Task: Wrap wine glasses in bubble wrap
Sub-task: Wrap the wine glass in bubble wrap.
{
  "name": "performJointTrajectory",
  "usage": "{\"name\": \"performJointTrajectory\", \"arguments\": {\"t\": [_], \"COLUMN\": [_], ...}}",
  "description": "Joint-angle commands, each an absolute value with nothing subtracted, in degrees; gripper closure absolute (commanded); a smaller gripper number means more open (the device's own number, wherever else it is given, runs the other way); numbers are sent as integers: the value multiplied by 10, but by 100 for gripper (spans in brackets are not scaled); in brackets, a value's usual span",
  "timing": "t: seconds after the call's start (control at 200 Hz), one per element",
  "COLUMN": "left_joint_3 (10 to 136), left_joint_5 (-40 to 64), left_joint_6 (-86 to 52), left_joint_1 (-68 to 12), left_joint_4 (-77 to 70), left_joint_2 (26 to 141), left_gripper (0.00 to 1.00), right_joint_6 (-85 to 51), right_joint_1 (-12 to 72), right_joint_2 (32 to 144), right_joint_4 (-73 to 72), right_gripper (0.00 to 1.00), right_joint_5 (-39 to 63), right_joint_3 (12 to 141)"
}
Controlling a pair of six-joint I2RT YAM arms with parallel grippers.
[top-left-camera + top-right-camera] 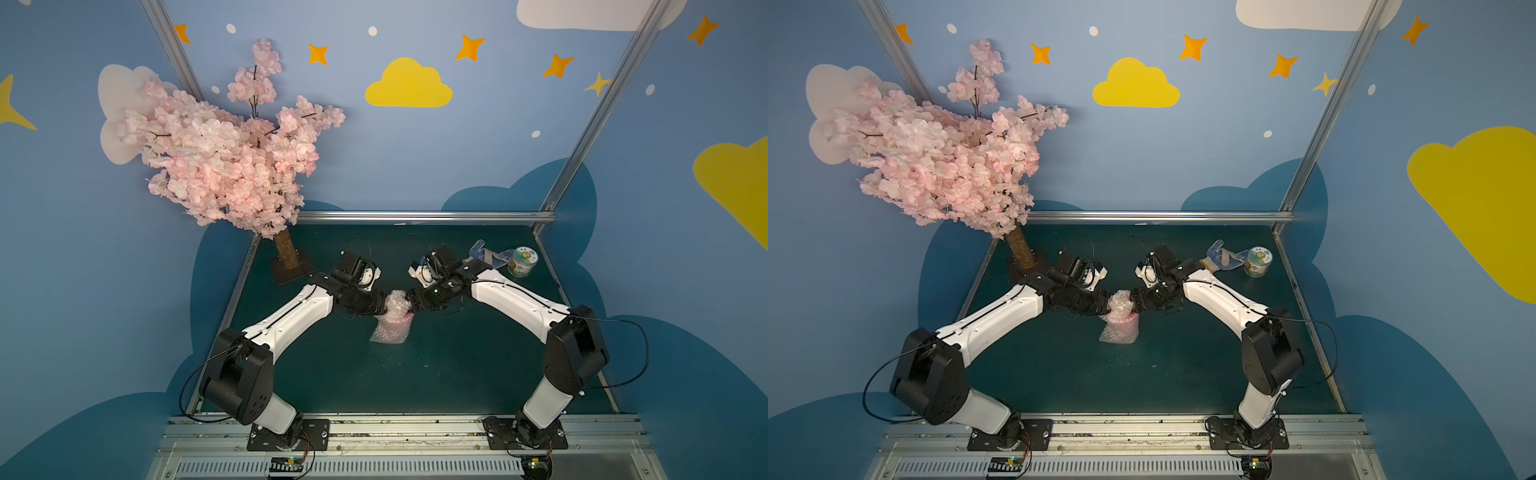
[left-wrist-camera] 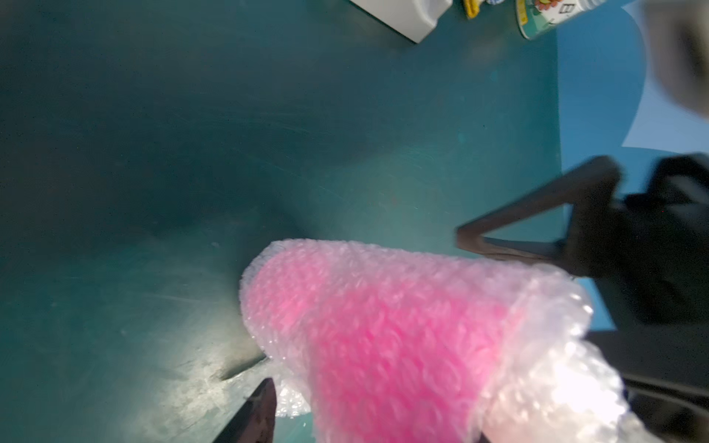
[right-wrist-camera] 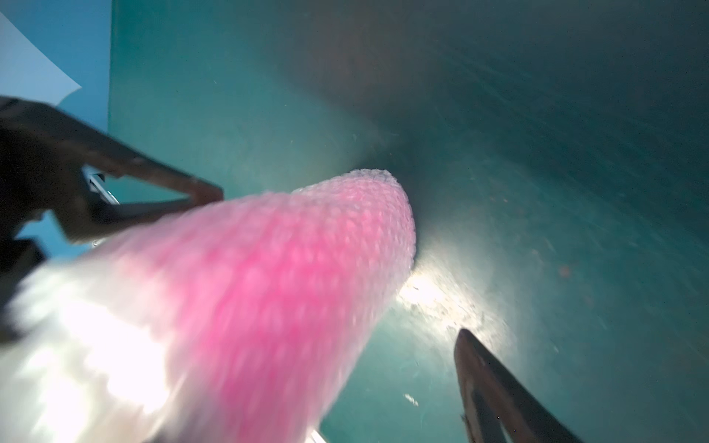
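Observation:
The hot-pink wine glass stands upright on the green table, rolled inside the bubble wrap, and shows pink through it in both wrist views. The bundle sits mid-table in both top views, with both grippers at its bunched top. My left gripper straddles the bundle. One of its fingertips stands at the loose wrap's edge, and the bundle mostly hides the other. My right gripper is open. Bare table shows between its visible finger and the bundle.
A pink blossom tree stands at the back left on a brown trunk. At the back right are a small labelled tub and a tape dispenser. Metal rails edge the table.

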State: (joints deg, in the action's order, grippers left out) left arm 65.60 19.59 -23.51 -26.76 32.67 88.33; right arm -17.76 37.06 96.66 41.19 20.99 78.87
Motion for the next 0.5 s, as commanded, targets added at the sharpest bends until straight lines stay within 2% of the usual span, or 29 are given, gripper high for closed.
{"name": "performJointTrajectory", "arguments": {"t": [0.0, 0.25, 0.496], "left_joint_3": [652, 675, 681], "left_joint_5": [113, 98, 93], "left_joint_6": [-219, -215, -212], "left_joint_1": [-265, -274, -282], "left_joint_4": [398, 409, 412], "left_joint_2": [913, 927, 926], "left_gripper": [41, 42, 42], "right_joint_6": [-170, -181, -195], "right_joint_1": [354, 378, 403], "right_joint_2": [916, 875, 946], "right_joint_4": [456, 411, 387], "right_gripper": [23, 21, 21], "right_joint_5": [199, 219, 202], "right_joint_3": [807, 804, 818]}}
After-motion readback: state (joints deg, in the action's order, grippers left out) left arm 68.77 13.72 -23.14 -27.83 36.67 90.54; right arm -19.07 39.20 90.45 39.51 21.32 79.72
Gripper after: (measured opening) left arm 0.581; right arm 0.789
